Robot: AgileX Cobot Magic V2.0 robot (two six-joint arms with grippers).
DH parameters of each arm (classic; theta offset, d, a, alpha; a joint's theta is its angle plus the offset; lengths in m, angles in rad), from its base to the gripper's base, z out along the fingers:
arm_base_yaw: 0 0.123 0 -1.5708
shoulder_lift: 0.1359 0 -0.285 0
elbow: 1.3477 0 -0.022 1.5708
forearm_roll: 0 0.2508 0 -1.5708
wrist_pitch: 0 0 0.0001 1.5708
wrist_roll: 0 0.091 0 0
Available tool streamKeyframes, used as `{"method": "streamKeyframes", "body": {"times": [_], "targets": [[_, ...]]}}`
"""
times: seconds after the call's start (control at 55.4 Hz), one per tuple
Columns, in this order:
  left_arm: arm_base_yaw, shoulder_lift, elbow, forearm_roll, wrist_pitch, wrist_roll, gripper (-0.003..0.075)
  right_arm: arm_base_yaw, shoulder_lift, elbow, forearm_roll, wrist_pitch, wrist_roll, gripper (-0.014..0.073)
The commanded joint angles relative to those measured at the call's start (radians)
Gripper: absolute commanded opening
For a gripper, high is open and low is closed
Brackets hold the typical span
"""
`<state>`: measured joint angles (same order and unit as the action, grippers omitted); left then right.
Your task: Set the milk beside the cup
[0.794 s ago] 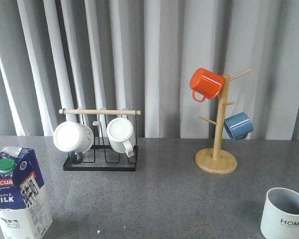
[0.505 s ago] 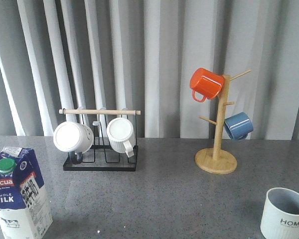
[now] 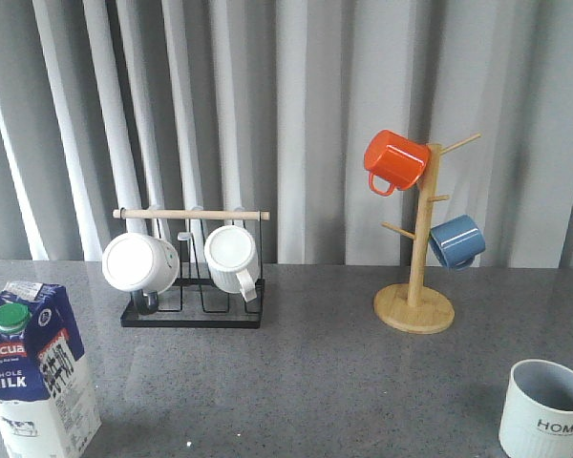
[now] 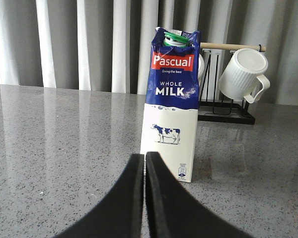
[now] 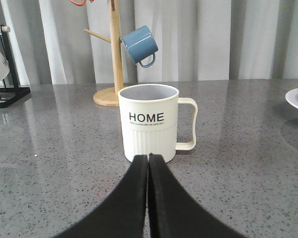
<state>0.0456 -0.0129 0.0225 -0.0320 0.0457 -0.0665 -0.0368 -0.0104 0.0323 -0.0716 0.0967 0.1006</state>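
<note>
Black and pressed together, the two fingers of the left gripper [image 4: 144,163] leave only a hairline seam between them and grip nothing. The milk [image 4: 171,104] stands upright on the grey speckled surface [image 4: 59,144] just ahead of those fingertips and slightly to their right side, its "Pascual" label and cow picture facing them; whether the tips touch the carton cannot be told.

The right gripper [image 5: 148,162] is likewise fully closed and empty, its tips pointing at the base of the cup [image 5: 149,122], which sits directly ahead, "HOME" toward them and its handle out to the side.

The front view shows neither gripper, but it alone sets milk [image 3: 38,367] and cup [image 3: 544,408] well apart at opposite near corners, with the black rack [image 3: 193,310] of white mugs and the wooden mug tree [image 3: 416,286] behind. Only the right wrist view shows the edge of a plate [image 5: 297,98] far beyond the cup's handle.
</note>
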Motion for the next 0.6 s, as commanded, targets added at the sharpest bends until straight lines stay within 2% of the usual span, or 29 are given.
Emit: {"method": "streamKeyframes", "body": {"times": [0.0, 0.162, 0.217, 0.343, 0.397, 0.433, 0.487, 0.578], "targets": [[0.003, -0.010, -0.015, 0.000, -0.080, -0.007, -0.0006, -0.006, -0.012, 0.004, -0.010, -0.078, -0.008, -0.0003], [0.003, -0.010, -0.015, 0.000, -0.081, -0.007, -0.0006, -0.006, -0.012, 0.003, -0.010, -0.090, -0.008, -0.0003], [0.003, -0.010, -0.017, -0.003, -0.098, -0.010, -0.0006, -0.006, -0.012, 0.003, -0.010, -0.155, -0.007, -0.0003], [0.003, -0.008, -0.059, -0.016, -0.230, -0.018, -0.0006, -0.006, -0.012, 0.002, -0.003, -0.486, 0.007, -0.0003], [0.003, 0.003, -0.093, -0.016, -0.245, -0.018, -0.0006, -0.006, -0.004, -0.006, -0.002, -0.634, 0.044, -0.0003], [0.003, 0.024, -0.130, -0.016, -0.245, -0.017, -0.0006, -0.006, 0.008, -0.022, 0.003, -0.676, 0.055, -0.0003], [0.003, 0.065, -0.189, -0.003, -0.246, -0.008, -0.0006, -0.006, 0.045, -0.071, 0.013, -0.649, 0.055, -0.0003], [0.003, 0.151, -0.315, 0.032, -0.267, 0.026, -0.0006, -0.006, 0.156, -0.190, 0.020, -0.473, 0.031, -0.0003]]}}
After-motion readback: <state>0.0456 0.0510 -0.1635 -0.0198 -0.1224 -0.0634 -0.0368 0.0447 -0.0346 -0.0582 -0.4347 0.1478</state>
